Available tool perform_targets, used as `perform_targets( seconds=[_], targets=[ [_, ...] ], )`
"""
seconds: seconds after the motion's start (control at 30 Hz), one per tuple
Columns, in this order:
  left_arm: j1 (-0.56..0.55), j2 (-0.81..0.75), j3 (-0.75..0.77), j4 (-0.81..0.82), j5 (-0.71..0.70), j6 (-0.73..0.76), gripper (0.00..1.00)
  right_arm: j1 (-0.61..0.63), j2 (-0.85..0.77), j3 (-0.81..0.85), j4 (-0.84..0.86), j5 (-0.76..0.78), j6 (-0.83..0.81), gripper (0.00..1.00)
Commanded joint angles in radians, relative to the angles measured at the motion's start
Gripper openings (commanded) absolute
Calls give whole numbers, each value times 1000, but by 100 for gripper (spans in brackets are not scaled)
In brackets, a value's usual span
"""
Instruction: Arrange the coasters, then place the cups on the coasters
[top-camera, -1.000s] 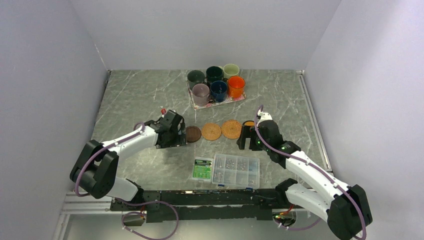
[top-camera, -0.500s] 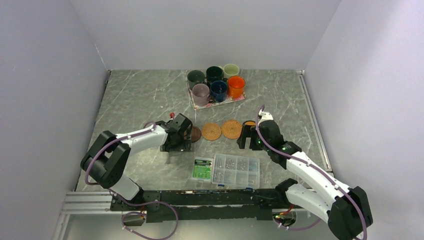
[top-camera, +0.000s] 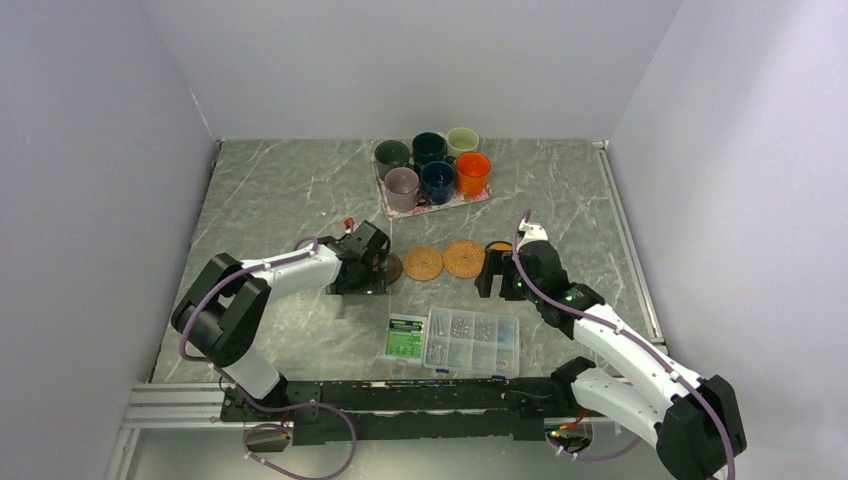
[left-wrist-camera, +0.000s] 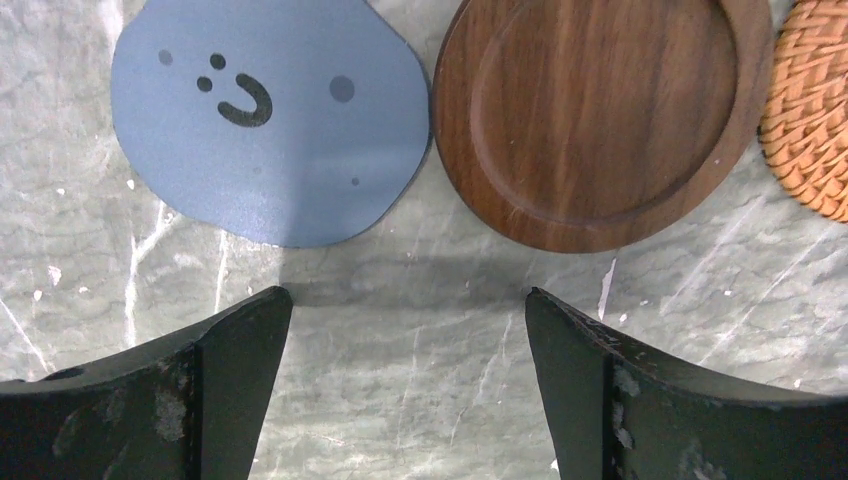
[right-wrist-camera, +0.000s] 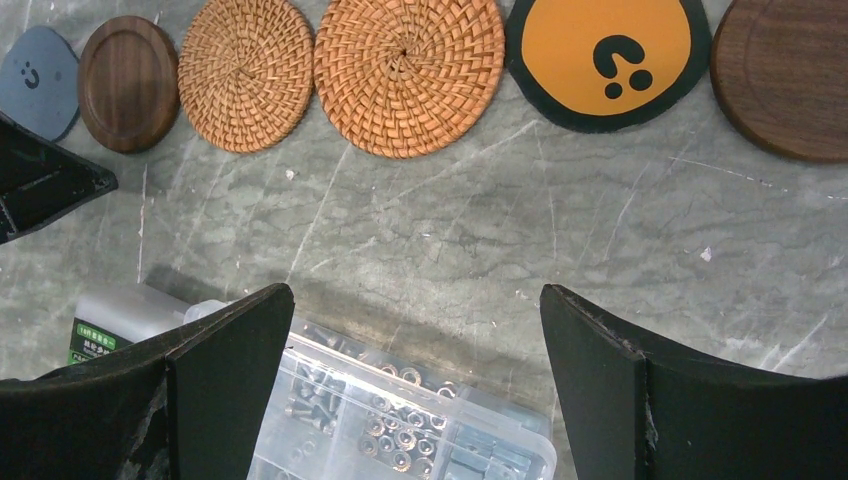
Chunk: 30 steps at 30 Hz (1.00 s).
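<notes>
Lying in a row across the top of the right wrist view are six coasters (right-wrist-camera: 408, 70): blue at far left, then dark wood, two woven, orange-on-black, and dark wood at far right. Six cups (top-camera: 437, 180) stand clustered on the tray (top-camera: 447, 203) at upper centre of the overhead view, well apart from that row. Left gripper (left-wrist-camera: 402, 300) and right gripper (right-wrist-camera: 415, 295) both stand spread wide, holding nothing.
</notes>
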Motion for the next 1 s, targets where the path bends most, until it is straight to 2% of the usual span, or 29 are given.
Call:
perform_targets(
  seconds=[0.0,0.5,0.77,0.97],
  targets=[
    [9,35,7,37,-30,9,94,-3,-12,10,17,27,-10,100],
    [45,54,0,102,22,65,94,-3,-9,4,21,33,-9,100],
    [47,67,19,87,-3,66,94,-3,-16,4,14,34,-8,100],
    [47,-2,5,97,31,83,94,-3,-32,5,3,56,-7,100]
  ],
)
